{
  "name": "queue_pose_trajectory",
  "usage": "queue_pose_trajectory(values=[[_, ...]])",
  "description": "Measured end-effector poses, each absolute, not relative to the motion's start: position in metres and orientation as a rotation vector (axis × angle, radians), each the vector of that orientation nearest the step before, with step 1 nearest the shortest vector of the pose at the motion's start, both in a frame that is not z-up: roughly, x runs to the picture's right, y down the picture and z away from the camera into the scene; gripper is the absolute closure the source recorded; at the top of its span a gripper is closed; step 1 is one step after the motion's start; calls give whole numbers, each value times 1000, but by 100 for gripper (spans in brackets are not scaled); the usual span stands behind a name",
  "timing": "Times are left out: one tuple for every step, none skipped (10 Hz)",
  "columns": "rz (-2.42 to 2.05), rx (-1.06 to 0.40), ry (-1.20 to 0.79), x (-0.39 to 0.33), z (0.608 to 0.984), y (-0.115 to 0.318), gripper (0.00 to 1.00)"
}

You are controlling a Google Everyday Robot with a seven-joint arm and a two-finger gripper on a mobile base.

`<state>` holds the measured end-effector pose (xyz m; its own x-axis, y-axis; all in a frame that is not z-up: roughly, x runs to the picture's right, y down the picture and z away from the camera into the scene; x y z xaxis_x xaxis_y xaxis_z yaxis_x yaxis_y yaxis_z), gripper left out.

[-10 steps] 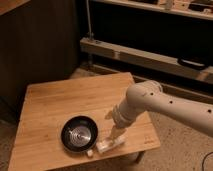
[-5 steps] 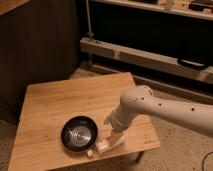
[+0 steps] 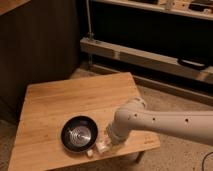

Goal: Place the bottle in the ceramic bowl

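**Camera view.** A white arm reaches in from the right side and passes low over the front right corner of a pale wooden table. Its long forearm section runs leftward and almost level, dotted with small dark holes, to a rounded joint above the right part of the tabletop. From that joint the last section bends sharply down and toward the front edge.

The gripper sits at the bottom of this bend. It points down at the tabletop close to the front edge, a little right of that edge's middle, and is largely hidden under the wrist. Its jaws stand spread.

The bottle lies on its side on the table right at the front edge. Its body is just beside the gripper's tip, and its white cap end points toward the front left. Whether the gripper touches it cannot be told. The label shows only as a pale whitish patch, with no writing that can be read.

The ceramic bowl stands upright near the front edge. It is black and glossy, with silvery rings shining inside. The bottle is outside it, just beside its front right rim.

Behind the table's far edge stands a metal rack, and beyond the left edge is a dark wooden cabinet. No lettering can be made out on either.
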<state>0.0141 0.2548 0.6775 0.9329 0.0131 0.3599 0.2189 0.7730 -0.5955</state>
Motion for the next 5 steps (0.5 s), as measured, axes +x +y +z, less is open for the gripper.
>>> queue_pose_trajectory(values=[[-107, -682, -358, 13, 679, 259, 35], [-97, -676, -360, 12, 682, 262, 35], [-90, -669, -365, 10, 688, 265, 35], [-85, -662, -370, 6, 693, 264, 35], [-82, -658, -373, 4, 698, 264, 35]])
